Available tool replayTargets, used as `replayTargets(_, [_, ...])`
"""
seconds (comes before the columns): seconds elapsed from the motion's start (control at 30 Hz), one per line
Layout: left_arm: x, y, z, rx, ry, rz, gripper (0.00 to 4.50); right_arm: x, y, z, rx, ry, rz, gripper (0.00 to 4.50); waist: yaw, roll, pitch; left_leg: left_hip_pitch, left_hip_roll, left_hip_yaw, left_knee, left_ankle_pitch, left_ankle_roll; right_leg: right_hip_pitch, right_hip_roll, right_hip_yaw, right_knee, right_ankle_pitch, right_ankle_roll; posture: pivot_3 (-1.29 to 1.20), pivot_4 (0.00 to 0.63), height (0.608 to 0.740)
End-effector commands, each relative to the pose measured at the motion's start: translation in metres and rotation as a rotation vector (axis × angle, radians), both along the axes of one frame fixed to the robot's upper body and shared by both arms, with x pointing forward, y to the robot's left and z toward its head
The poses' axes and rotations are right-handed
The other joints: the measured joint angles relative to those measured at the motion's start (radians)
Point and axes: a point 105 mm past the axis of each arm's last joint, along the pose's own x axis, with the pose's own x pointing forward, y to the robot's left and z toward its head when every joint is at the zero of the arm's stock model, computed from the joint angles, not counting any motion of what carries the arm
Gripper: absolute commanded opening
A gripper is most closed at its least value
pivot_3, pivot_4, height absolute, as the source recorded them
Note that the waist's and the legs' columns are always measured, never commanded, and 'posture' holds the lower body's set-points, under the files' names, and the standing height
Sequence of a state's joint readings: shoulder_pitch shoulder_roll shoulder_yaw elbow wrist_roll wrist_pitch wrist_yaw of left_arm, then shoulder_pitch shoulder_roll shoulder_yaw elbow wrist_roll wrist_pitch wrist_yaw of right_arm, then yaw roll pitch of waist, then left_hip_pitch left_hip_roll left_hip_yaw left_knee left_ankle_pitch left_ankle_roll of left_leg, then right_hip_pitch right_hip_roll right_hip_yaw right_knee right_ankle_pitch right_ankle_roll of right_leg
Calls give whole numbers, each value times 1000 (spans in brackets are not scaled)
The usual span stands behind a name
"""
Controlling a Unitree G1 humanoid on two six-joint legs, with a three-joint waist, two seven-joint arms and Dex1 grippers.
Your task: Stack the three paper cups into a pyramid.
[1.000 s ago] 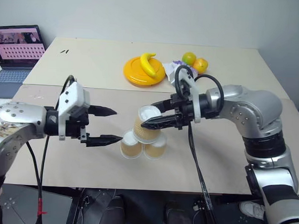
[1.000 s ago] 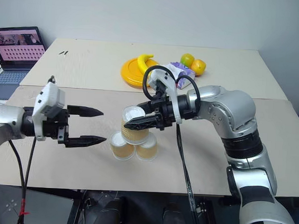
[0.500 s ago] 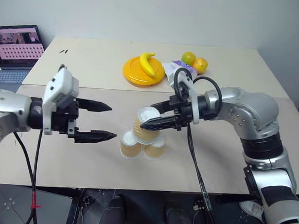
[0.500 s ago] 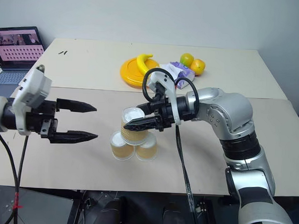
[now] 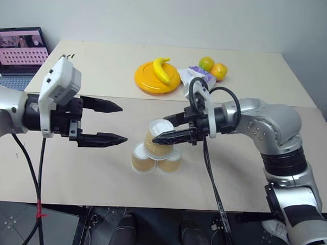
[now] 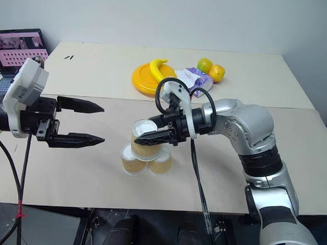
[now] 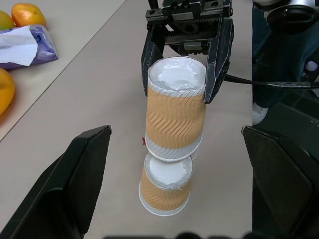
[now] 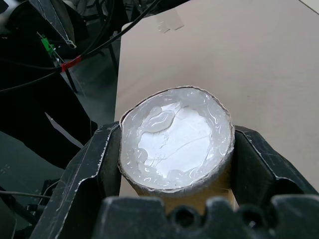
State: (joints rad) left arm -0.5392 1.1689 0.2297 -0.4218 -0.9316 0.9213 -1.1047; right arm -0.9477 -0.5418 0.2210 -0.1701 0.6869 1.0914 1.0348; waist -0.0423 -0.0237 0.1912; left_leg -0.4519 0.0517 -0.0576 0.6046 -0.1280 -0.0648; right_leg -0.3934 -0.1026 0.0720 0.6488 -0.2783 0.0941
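Right gripper (image 5: pixel 162 134): I am pinching the top tan-sided, white-based paper cup (image 5: pixel 158 137).
Left gripper (image 5: pixel 118 122): spread, empty.
Technique: I am centring it over both tan base cups (image 5: pixel 154 161) before releasing.

Beige table (image 5: pixel 85 173) carries it all. Two paper cups (image 5: pixel 155 160) stand upside down side by side at the front middle, touching. At twelve o'clock from them, well apart, a yellow plate (image 5: pixel 146 81). At one o'clock, a purple-and-white packet (image 5: pixel 195 78) and two fruits, one yellow-green and one orange, close together.
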Motion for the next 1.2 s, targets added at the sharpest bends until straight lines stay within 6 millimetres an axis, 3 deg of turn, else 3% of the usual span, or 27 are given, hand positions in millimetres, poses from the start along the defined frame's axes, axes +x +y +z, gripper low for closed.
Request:
replayTargets(0.03, [-1, -1, 8, 6, -36, -9, 4500, -6, 2, 7, 22, -51, 29, 3210, 0, 0, 0, 0, 0, 0, 0, 0, 0, 0, 0, 0, 0, 0, 0, 0, 150, 732])
replayTargets(0.07, [-1, -1, 8, 6, -36, -10, 4500, -7, 2, 7, 21, -52, 30, 3692, 0, 0, 0, 0, 0, 0, 0, 0, 0, 0, 0, 0, 0, 0, 0, 0, 150, 732])
replayTargets(0.17, [0, -2, 8, 5, -38, -11, 4500, -8, 3, 8, 22, -57, 34, 4479, 0, 0, 0, 0, 0, 0, 0, 0, 0, 0, 0, 0, 0, 0, 0, 0, 150, 732])
replayTargets(0.83, [5, -4, 1, 8, -28, -34, 4500, -11, 2, 39, 76, -85, 44, 4479, 0, 0, 0, -1, 0, 0, 0, 0, 0, 0, 0, 0, 0, 0, 0, 0, 150, 732])
replayTargets(0.97, [7, -5, 4, -9, -29, -37, 4500, 3, -12, 62, 103, -126, -24, 4479, 0, 0, 0, -1, 0, 0, 0, 0, 0, -1, 0, 0, 0, 0, 0, 0, 150, 732])
replayTargets(1.2, [11, -6, 10, -86, -18, -10, 4500, 26, -65, 90, 51, -319, -152, 4479, 7, 0, 0, -3, 0, 0, 0, 0, 0, -2, 0, 0, -1, 0, 0, 0, 150, 732])
